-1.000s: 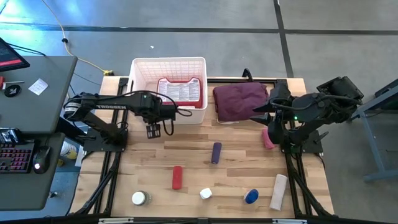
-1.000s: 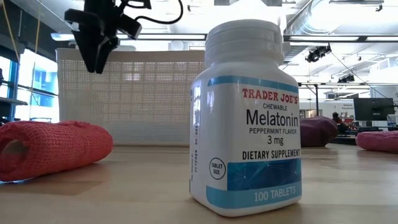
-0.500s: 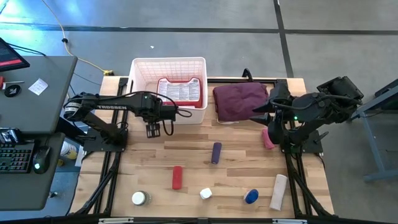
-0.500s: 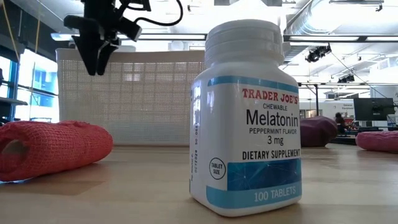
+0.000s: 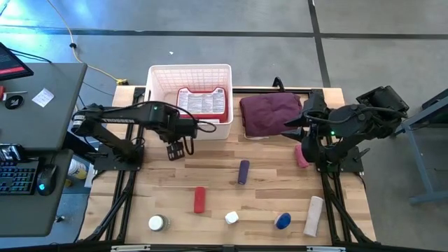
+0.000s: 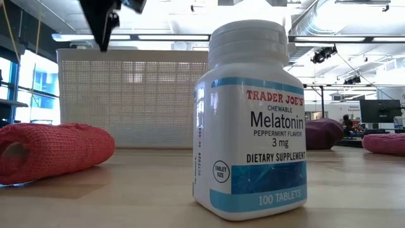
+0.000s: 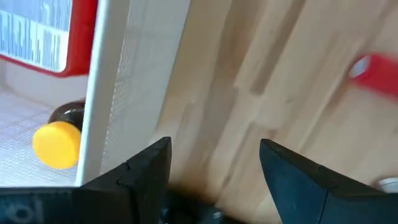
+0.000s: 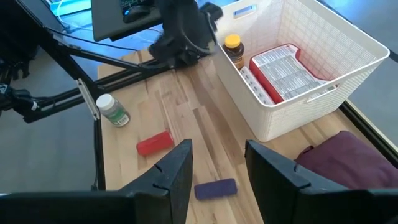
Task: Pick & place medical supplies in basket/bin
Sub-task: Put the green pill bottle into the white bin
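The white lattice basket (image 5: 189,75) stands at the table's far edge; a flat red case (image 5: 204,103) and a yellow-capped bottle (image 7: 58,144) lie in it. My left gripper (image 5: 175,150) hangs open over bare wood just in front of the basket's near wall (image 7: 107,93), holding nothing. On the table lie a purple cylinder (image 5: 243,171), a red cylinder (image 5: 199,199), a pink cylinder (image 5: 301,155), a white cylinder (image 5: 313,215), a blue item (image 5: 283,221) and two white bottles (image 5: 157,222) (image 5: 232,218). My right gripper (image 8: 217,149) waits open at the right, above the maroon cloth's edge.
A maroon cloth bundle (image 5: 271,114) lies right of the basket. A Melatonin bottle (image 6: 253,120) stands close before the low camera, with the red roll (image 6: 54,152) beside it. A desk with keyboard and mouse stands beyond the table's left edge. Bare wood lies between basket and cylinders.
My left gripper has risen in front of the basket, its fingers now near the top of the low view, and has drifted slightly toward the near edge. The supplies and my right arm have kept still.
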Robot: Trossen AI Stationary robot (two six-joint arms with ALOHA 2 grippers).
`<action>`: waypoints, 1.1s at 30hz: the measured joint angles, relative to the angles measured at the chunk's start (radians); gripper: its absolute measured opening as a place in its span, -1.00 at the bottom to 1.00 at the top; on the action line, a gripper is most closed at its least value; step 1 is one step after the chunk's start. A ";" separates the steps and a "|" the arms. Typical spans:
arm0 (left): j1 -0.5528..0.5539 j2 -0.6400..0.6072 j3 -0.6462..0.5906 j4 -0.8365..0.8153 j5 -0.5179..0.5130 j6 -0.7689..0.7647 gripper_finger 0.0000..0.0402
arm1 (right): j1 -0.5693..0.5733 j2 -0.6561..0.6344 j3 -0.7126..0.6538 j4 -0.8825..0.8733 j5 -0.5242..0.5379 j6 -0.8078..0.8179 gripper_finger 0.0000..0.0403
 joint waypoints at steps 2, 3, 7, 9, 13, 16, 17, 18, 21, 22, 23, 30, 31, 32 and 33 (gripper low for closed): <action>-0.021 0.000 0.046 0.001 0.003 -0.054 0.38 | 0.000 0.005 0.000 -0.004 0.005 0.010 -0.31; -0.032 0.000 0.069 0.001 0.004 -0.082 0.38 | 0.000 0.010 0.000 -0.008 0.007 0.024 -0.31; -0.071 -0.001 0.150 0.011 0.012 -0.204 0.38 | -0.022 0.036 0.000 -0.015 -0.004 0.064 -0.31; -0.089 -0.001 0.182 0.017 0.032 -0.280 0.38 | -0.039 0.054 0.000 -0.015 -0.030 0.070 -0.31; -0.143 -0.002 0.207 0.013 0.087 -0.383 0.38 | -0.064 0.091 0.000 -0.015 -0.095 0.050 -0.31; -0.207 -0.002 0.207 -0.015 0.136 -0.378 0.38 | -0.078 0.112 -0.001 -0.015 -0.132 0.043 -0.31; -0.232 -0.002 0.207 -0.024 0.152 -0.364 0.38 | -0.082 0.116 -0.001 -0.015 -0.140 0.039 -0.31; -0.259 -0.002 0.207 -0.026 0.172 -0.348 0.38 | -0.086 0.118 -0.001 -0.015 -0.150 0.032 -0.31; -0.347 -0.002 0.207 -0.029 0.232 -0.298 0.38 | -0.100 0.126 -0.001 -0.014 -0.161 0.022 -0.31; -0.379 -0.005 0.207 -0.032 0.245 -0.291 0.38 | -0.105 0.127 -0.001 -0.014 -0.161 0.022 -0.31; -0.411 -0.008 0.207 -0.033 0.253 -0.286 0.38 | -0.108 0.127 -0.001 -0.013 -0.162 0.022 -0.31; -0.617 -0.009 0.207 -0.032 0.256 -0.288 0.38 | -0.125 0.129 -0.001 0.031 -0.110 0.029 -0.31; -0.643 -0.009 0.207 -0.031 0.240 -0.288 0.38 | -0.125 0.132 -0.001 0.030 -0.098 0.040 -0.31; -0.667 -0.009 0.207 -0.027 0.217 -0.289 0.38 | -0.125 0.135 -0.001 0.030 -0.093 0.051 -0.31; -0.689 -0.009 0.207 -0.019 0.193 -0.289 0.38 | -0.125 0.139 -0.001 0.030 -0.093 0.061 -0.31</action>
